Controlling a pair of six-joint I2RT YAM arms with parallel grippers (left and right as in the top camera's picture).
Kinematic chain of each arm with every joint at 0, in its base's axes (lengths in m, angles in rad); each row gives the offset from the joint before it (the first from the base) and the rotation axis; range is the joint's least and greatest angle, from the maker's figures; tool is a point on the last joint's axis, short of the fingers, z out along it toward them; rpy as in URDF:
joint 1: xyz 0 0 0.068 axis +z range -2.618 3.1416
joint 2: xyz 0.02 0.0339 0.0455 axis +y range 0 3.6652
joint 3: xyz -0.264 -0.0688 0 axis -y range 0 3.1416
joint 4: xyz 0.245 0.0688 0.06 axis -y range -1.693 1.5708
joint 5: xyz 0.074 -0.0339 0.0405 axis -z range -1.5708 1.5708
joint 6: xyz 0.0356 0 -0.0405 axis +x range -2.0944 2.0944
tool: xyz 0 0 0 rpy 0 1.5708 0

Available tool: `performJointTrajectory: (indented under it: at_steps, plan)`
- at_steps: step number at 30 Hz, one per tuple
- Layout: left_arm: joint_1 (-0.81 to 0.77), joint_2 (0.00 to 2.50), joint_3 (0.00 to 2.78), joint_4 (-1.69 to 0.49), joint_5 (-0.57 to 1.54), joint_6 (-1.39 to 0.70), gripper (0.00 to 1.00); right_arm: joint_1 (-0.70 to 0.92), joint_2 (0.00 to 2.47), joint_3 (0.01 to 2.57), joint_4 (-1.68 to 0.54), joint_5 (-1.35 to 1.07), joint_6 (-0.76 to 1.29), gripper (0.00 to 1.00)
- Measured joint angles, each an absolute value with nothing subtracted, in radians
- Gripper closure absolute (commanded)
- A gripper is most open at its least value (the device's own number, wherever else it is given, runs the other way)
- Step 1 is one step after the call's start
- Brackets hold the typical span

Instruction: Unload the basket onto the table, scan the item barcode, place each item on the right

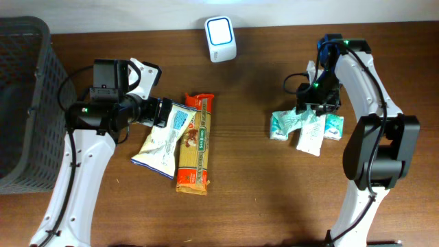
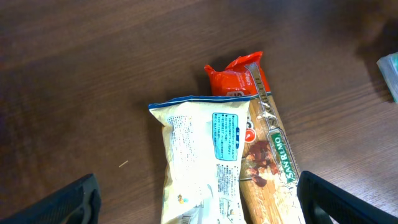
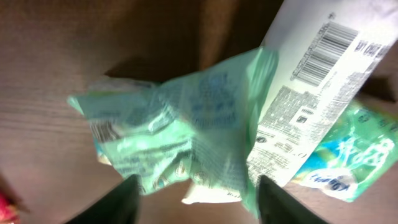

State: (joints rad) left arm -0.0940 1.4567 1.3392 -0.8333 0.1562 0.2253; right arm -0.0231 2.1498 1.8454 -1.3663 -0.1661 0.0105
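Seemingly right gripper (image 3: 196,190), jaws parted, gripping nothing, over green packet (image 3: 174,124) lying at right; left gripper (image 2: 199,186) wide open, empty, above white bag (image 2: 199,162), probably next for scanner (image 1: 221,39).

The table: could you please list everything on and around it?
basket: one, dark grey, far left.
scanner: one, white, lit face, top centre.
snack bag: one, white and blue, left of centre.
pasta pack: one, orange-red, partly under the snack bag.
packets: three, mint green and white, right of centre.
table: one, dark brown wood.
left gripper: one, black, open above the snack bag.
right gripper: one, black, open above the packets.
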Motion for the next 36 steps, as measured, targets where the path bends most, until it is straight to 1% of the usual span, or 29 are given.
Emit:
performJointTrajectory:
  at_steps: [4, 5, 8, 10, 12, 14, 17, 19, 21, 24, 25, 26, 31, 34, 35, 36]
  plan:
    - [-0.094, 1.457, 1.339, -0.834, 0.156, 0.225, 0.01, -0.021, 2.150, 1.869, -1.434, -0.278, -0.035, 0.37]
    - [-0.094, 1.457, 1.339, -0.834, 0.156, 0.225, 0.01, -0.015, 2.150, 1.903, -1.431, -0.344, -0.047, 0.37]
    - [-0.094, 1.457, 1.339, -0.834, 0.156, 0.225, 0.01, 0.028, 2.150, 1.940, -1.365, -0.461, -0.057, 0.36]
    - [-0.094, 1.457, 1.339, -0.833, 0.156, 0.225, 0.01, 0.103, 2.150, 1.940, -1.314, -0.509, -0.051, 0.36]
    - [-0.094, 1.457, 1.339, -0.833, 0.156, 0.225, 0.01, 0.163, 2.150, 1.924, -1.243, -0.524, -0.002, 0.37]
    - [-0.094, 1.457, 1.339, -0.832, 0.156, 0.225, 0.01, 0.236, 2.145, 1.858, -1.132, -0.534, 0.079, 0.38]
    - [-0.094, 1.457, 1.339, -0.831, 0.156, 0.225, 0.01, 0.370, 2.144, 1.687, -0.933, -0.541, 0.220, 0.44]
    - [-0.094, 1.457, 1.339, -0.831, 0.156, 0.225, 0.01, 0.453, 2.145, 1.581, -0.775, -0.545, 0.336, 0.44]
    - [-0.094, 1.457, 1.339, -0.831, 0.156, 0.225, 0.01, 0.500, 2.144, 1.503, -0.603, -0.544, 0.427, 0.44]
    - [-0.094, 1.457, 1.339, -0.831, 0.156, 0.225, 0.01, 0.559, 2.138, 1.415, -0.440, -0.526, 0.574, 0.59]
    - [-0.094, 1.457, 1.339, -0.831, 0.156, 0.225, 0.01, 0.566, 2.135, 1.401, -0.417, -0.514, 0.607, 0.72]
    - [-0.094, 1.457, 1.339, -0.832, 0.156, 0.225, 0.01, 0.566, 2.132, 1.389, -0.399, -0.512, 0.636, 0.96]
    - [-0.094, 1.457, 1.339, -0.831, 0.156, 0.225, 0.01, 0.559, 2.104, 1.372, -0.394, -0.520, 0.673, 0.96]
    - [-0.094, 1.457, 1.339, -0.831, 0.156, 0.225, 0.01, 0.526, 2.066, 1.370, -0.520, -0.513, 0.588, 0.96]
    - [-0.094, 1.457, 1.339, -0.831, 0.156, 0.225, 0.01, 0.509, 2.039, 1.370, -0.592, -0.497, 0.550, 0.96]
    - [-0.094, 1.457, 1.339, -0.831, 0.156, 0.225, 0.01, 0.475, 1.979, 1.372, -0.722, -0.451, 0.498, 0.96]
